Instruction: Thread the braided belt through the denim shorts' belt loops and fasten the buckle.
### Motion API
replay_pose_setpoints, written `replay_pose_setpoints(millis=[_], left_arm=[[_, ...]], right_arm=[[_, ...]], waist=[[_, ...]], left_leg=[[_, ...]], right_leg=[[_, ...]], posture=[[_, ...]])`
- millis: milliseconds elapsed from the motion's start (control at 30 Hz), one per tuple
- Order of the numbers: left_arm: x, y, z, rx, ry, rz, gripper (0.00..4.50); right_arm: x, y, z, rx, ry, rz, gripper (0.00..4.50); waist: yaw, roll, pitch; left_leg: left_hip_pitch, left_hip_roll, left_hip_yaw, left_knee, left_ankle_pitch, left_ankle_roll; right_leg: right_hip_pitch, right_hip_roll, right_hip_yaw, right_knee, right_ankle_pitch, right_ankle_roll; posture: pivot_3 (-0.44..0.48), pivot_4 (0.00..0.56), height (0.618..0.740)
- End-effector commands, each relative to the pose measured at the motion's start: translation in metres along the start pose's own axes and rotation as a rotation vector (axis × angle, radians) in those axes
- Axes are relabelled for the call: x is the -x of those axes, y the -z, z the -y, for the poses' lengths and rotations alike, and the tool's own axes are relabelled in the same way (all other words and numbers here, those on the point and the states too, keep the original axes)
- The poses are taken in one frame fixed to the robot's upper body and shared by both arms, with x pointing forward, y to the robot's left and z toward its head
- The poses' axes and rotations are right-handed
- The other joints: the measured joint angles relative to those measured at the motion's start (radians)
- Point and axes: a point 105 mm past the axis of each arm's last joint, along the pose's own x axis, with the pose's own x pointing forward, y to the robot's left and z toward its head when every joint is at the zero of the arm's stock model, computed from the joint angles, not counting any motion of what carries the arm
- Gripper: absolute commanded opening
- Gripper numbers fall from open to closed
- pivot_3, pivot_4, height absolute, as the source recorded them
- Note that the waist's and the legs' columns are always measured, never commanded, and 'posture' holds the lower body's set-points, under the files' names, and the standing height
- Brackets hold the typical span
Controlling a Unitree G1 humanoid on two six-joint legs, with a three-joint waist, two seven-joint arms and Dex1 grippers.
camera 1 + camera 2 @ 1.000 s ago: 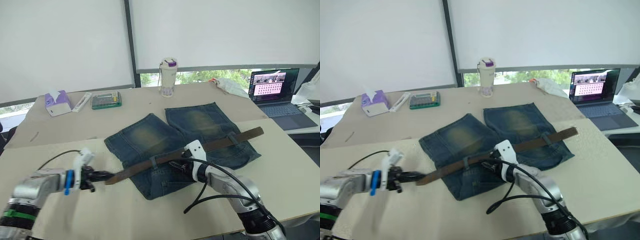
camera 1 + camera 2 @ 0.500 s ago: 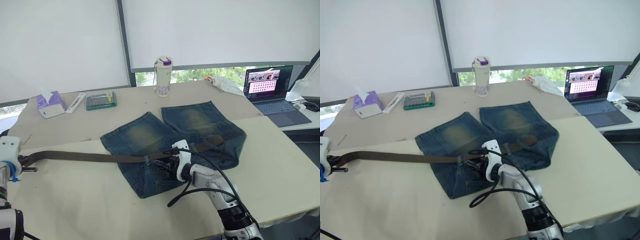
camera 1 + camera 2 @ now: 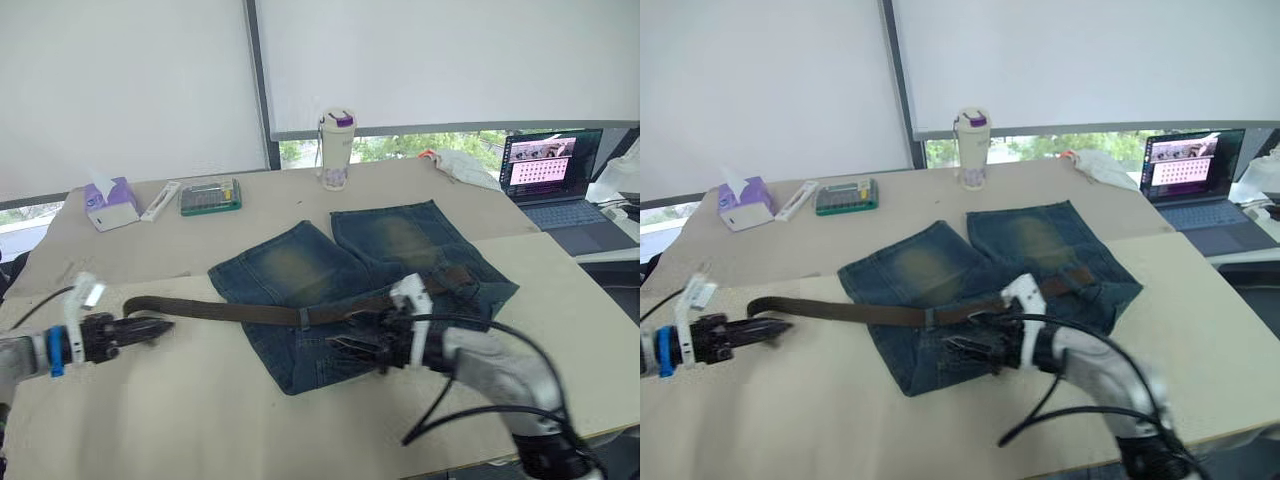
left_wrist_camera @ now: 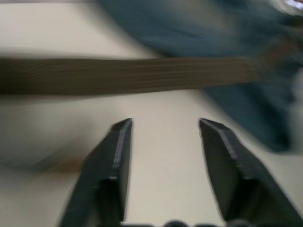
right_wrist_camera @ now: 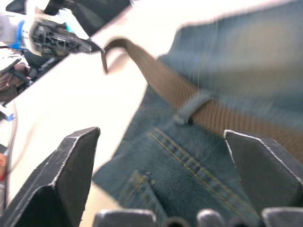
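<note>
Your left gripper (image 3: 150,327) sits over bare table (image 3: 180,420) with its two fingers (image 4: 109,165) spread apart and nothing between them; the braided belt (image 3: 240,312) lies just beyond the fingertips, crossing the left wrist view as a brown band. Your right gripper (image 3: 340,350) hovers over the denim shorts (image 3: 300,270) near the waistband, fingers (image 5: 61,175) wide apart, holding nothing. From its folded-over end near your left gripper, the belt runs lengthwise across the table to your right, over the waistband and on towards the far leg. One of the belt loops (image 5: 191,105) crosses over the strap, so the belt appears threaded under it, though motion blur leaves that uncertain. You see the shorts lying flat at mid-table, legs pointing away from you. Along the far edge stand a tissue box (image 3: 110,204), a green case (image 3: 211,197) and a bottle (image 3: 336,150); a laptop (image 3: 555,177) sits open at far right.
</note>
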Motion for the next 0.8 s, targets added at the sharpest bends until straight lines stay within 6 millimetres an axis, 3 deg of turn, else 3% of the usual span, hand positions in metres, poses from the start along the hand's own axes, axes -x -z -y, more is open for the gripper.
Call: replay_pose_setpoints(millis=[33, 67, 200, 367, 467, 600, 633, 667, 800], left_arm=[[-0.050, -0.010, 0.051, -0.120, 0.190, -0.069, 4.12], [-0.065, -0.010, 0.051, -0.169, 0.172, -0.084, 4.42], [-0.129, -0.019, 0.044, -0.296, 0.110, -0.108, 4.46], [-0.184, -0.013, 0.013, -0.395, -0.022, -0.216, 4.46], [-0.206, -0.007, 0.010, -0.478, -0.012, -0.281, 4.46], [-0.219, 0.010, 0.004, -0.572, 0.019, -0.373, 4.46], [-0.221, 0.016, 0.008, -0.575, 0.056, -0.394, 3.94], [-0.223, 0.020, 0.011, -0.579, 0.082, -0.407, 3.73], [-0.222, 0.024, 0.001, -0.638, 0.049, -0.423, 2.37]], right_arm=[[0.027, -0.025, -0.001, 0.120, 0.072, -0.006, 4.50], [0.033, -0.029, 0.003, 0.143, 0.110, -0.022, 4.50], [0.059, -0.033, 0.029, 0.265, 0.257, -0.220, 4.50], [0.098, -0.027, 0.100, 0.425, 0.528, -0.548, 4.50], [0.107, -0.029, 0.131, 0.398, 0.549, -0.622, 4.50], [0.111, -0.025, 0.175, 0.397, 0.604, -0.724, 4.50], [0.111, -0.022, 0.183, 0.395, 0.607, -0.746, 4.50], [0.110, -0.018, 0.189, 0.381, 0.600, -0.765, 3.98], [0.091, -0.018, 0.192, 0.360, 0.543, -0.728, 2.68]], waist=[[0.012, 0.006, 0.003], [0.012, 0.006, 0.003], [0.026, 0.005, 0.004], [0.027, 0.002, 0.006], [0.025, 0.001, 0.007], [0.023, 0.001, 0.007], [0.021, 0.001, 0.007], [0.020, 0.001, 0.006], [0.025, 0.005, 0.004]], left_leg=[[0.001, 0.000, 0.000, 0.000, 0.000, 0.000], [0.001, 0.000, 0.001, 0.000, 0.000, 0.000], [-0.001, -0.002, 0.005, 0.002, 0.003, -0.002], [-0.006, -0.001, 0.011, 0.004, 0.004, -0.005], [-0.003, -0.002, 0.018, 0.005, 0.007, -0.007], [-0.006, -0.001, 0.020, 0.005, 0.008, -0.009], [-0.007, -0.001, 0.020, 0.005, 0.008, -0.009], [-0.006, -0.001, 0.020, 0.005, 0.008, -0.009], [-0.006, 0.000, 0.019, 0.008, 0.009, -0.009]], right_leg=[[0.002, 0.001, 0.000, -0.001, 0.000, 0.000], [0.003, 0.000, 0.000, -0.002, 0.000, 0.000], [0.003, 0.000, 0.001, -0.001, 0.001, 0.000], [0.003, 0.002, 0.003, -0.005, 0.003, -0.001], [0.003, 0.002, 0.003, -0.006, 0.003, -0.001], [0.002, 0.002, 0.003, -0.006, 0.003, -0.001], [0.002, 0.002, 0.003, -0.006, 0.003, -0.001], [0.004, 0.002, 0.004, -0.006, 0.003, -0.001], [0.001, 0.001, 0.003, -0.005, 0.003, -0.001]], posture=[[0.000, 0.150, 0.740], [0.000, 0.150, 0.740], [0.000, 0.150, 0.740], [0.000, 0.150, 0.740], [0.000, 0.150, 0.740], [0.000, 0.150, 0.740], [0.000, 0.150, 0.740], [0.000, 0.150, 0.740], [0.000, 0.150, 0.740]])
